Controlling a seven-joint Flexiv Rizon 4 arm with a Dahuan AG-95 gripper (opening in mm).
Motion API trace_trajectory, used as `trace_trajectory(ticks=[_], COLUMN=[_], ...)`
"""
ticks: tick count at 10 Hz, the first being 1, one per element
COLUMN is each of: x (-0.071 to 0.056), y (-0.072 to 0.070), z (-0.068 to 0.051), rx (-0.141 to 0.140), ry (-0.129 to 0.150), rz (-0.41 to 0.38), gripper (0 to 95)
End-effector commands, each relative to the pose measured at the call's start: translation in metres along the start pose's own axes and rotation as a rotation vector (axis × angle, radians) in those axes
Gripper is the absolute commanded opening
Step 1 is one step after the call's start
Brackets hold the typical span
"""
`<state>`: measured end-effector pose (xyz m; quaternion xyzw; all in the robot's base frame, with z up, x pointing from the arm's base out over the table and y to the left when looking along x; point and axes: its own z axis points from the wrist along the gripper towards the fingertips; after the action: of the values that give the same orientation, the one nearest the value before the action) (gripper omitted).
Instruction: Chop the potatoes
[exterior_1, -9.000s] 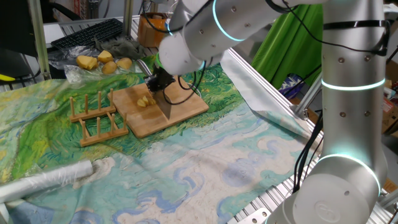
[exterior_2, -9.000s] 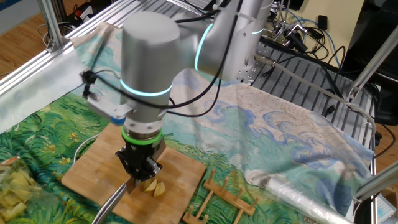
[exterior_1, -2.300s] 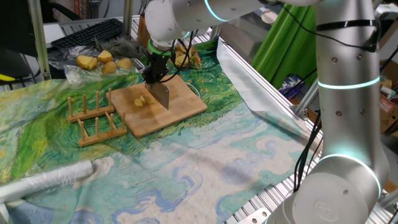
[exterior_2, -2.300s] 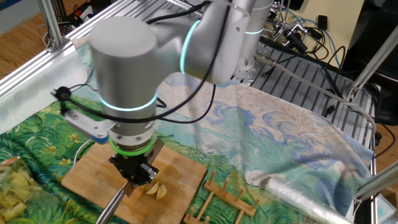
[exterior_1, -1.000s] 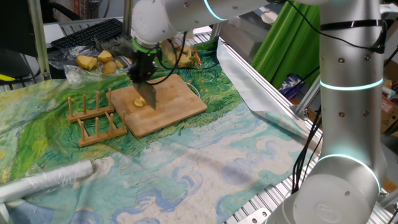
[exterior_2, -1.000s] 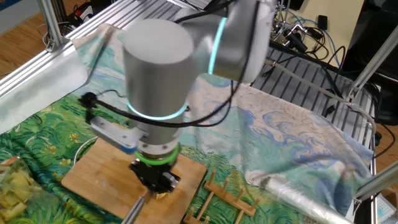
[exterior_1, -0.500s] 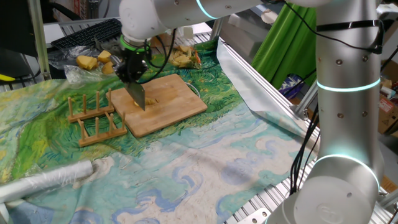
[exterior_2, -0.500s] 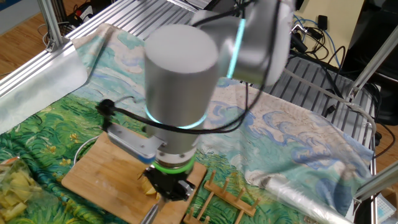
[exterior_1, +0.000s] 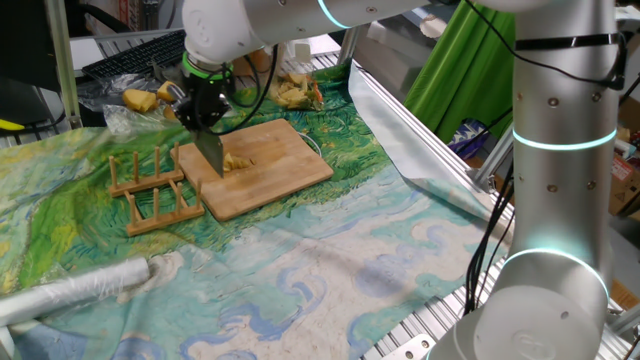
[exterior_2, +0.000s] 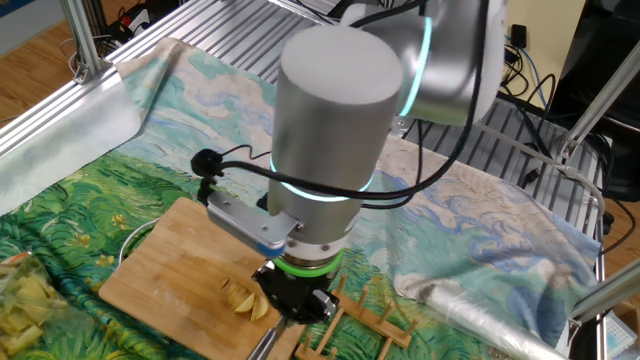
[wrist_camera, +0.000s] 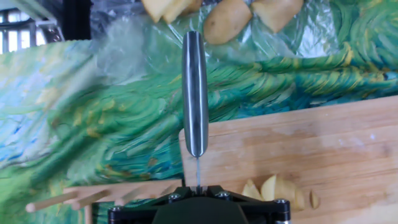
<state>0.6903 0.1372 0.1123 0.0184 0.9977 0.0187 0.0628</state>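
Observation:
The potatoes are a small cluster of pale-yellow cut wedges (exterior_1: 238, 161) lying on the wooden board (exterior_1: 285, 160); the same wedges (exterior_2: 243, 298) (wrist_camera: 277, 188) show in the other fixed view and the hand view. My gripper (exterior_1: 204, 118) is shut on the top of a knife's blade, next to the handle; the blade points down at the board's left edge, just left of the wedges and not touching them. In the hand view the knife (wrist_camera: 194, 93) is seen edge-on, running out past the board's (wrist_camera: 323, 146) corner. My gripper (exterior_2: 291, 300) hovers low beside the wedges.
A wooden peg rack (exterior_1: 150, 190) stands right next to the board's left side. Potatoes lie on plastic behind the board. A foil roll (exterior_1: 70, 292) lies at the front left. A green patterned cloth covers the table.
My gripper has carried the knife left, off the wedges, to the board's edge by the rack. The wedges now lie uncovered to the right of the blade.

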Motion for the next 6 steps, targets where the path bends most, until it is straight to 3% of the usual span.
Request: trace_trajectory(ticks=[1, 6], x=[0.001, 0.002], y=[0.006, 0.019], z=[-0.004, -0.011], rx=[0.004, 0.002], ry=[-0.012, -0.025], rz=[0.003, 0.004], gripper=[0.0, 0.0])
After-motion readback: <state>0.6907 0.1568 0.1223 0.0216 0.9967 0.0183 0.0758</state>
